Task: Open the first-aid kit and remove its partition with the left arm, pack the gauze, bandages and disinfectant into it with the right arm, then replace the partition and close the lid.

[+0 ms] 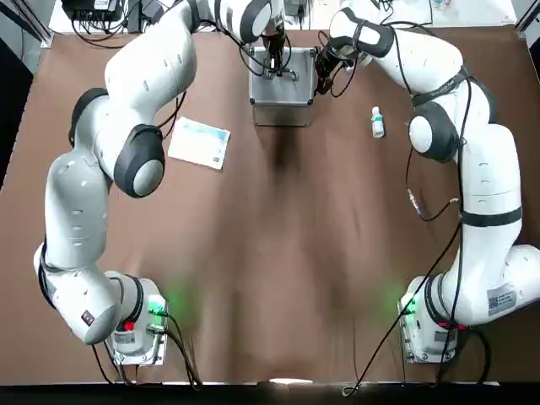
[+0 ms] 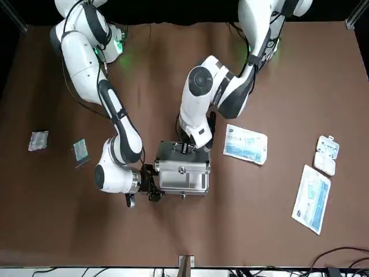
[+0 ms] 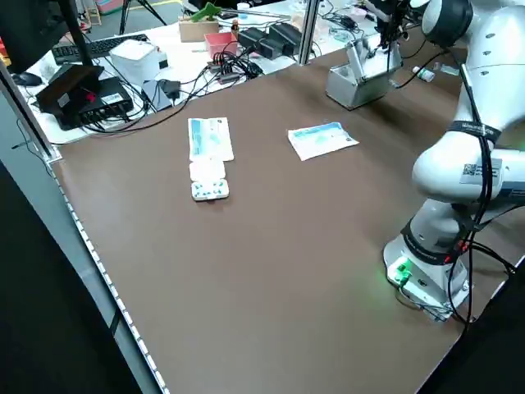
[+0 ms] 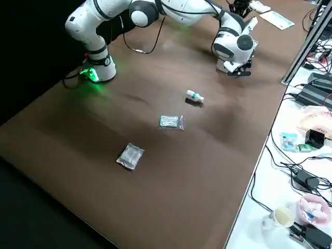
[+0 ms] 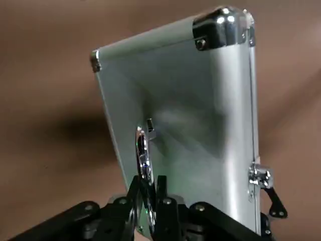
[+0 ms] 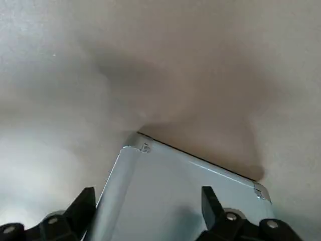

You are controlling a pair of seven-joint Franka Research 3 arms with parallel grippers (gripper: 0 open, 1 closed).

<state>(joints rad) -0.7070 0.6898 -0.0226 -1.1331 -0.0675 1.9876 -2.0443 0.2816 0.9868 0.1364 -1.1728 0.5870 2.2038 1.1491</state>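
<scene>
The silver first-aid kit stands at the far middle of the table with its lid partly raised. My left gripper is above it, shut on the lid's folding metal handle. A side latch hangs loose. My right gripper is open against the kit's side, its fingers spread past one corner. The disinfectant bottle is on the table to the right of the kit. The partition is hidden.
A white-and-blue packet lies left of the kit. A long slim packet and a small white blister pack lie farther left. Two small clear packets lie on the right side. Cables and boxes crowd the bench beyond the far edge.
</scene>
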